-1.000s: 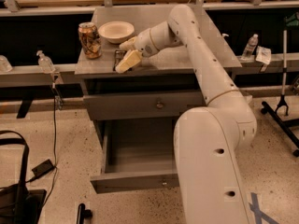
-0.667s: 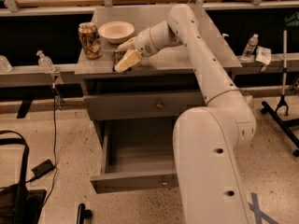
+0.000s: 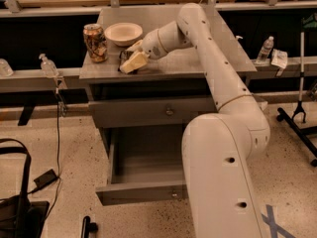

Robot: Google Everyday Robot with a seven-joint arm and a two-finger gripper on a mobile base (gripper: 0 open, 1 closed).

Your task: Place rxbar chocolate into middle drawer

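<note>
The white robot arm's gripper (image 3: 130, 63) is pictured low over the grey cabinet top (image 3: 198, 63), against the small dark wrapped rxbar chocolate (image 3: 122, 58), which is largely hidden; the claw is closed on it. The wide grey metal middle drawer (image 3: 143, 192) is seen pulled open below.

On the table (image 3: 213, 58) the can (image 3: 95, 42) stands left, with the bowl (image 3: 123, 32) just right of it and a bit behind. The end effector (image 3: 130, 62) is low over the table, in front of the bowl. Under the table, the middle drawer (image 3: 138, 193) sticks out below the upper drawer (image 3: 148, 112).
</note>
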